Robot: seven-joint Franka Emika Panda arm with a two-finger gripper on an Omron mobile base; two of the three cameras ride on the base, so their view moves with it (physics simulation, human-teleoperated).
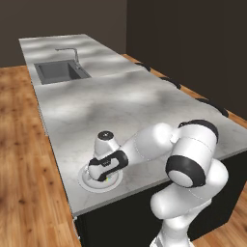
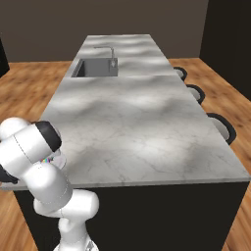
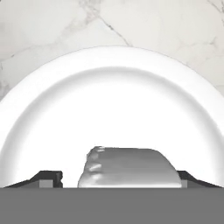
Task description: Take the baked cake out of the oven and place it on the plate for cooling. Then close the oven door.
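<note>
1. One white plate sits on the marble desk at its near left corner in the left base view. The gripper hangs straight over the plate, its dark hand covering most of the dish. A small speck of colour just under the hand, on the plate, is the baked cake. A dark sink with a silver faucet lies at the far end of the desk, well apart from the plate. Wooden floor runs along the left side.

2. Seen from the right base view, the arm's white links cover the near left corner of the desk. A sliver of the plate peeks out beside the arm, with a multicoloured fleck of the cake just left of it. The sink is at the far end, and dark stools line the right side.

3. Looking down from the hand view, the plate lies on the marble. The pale cake rests on the plate between the two fingertips. The jaws stand spread, the left tip apart from the cake, the right tip against its side.
</note>
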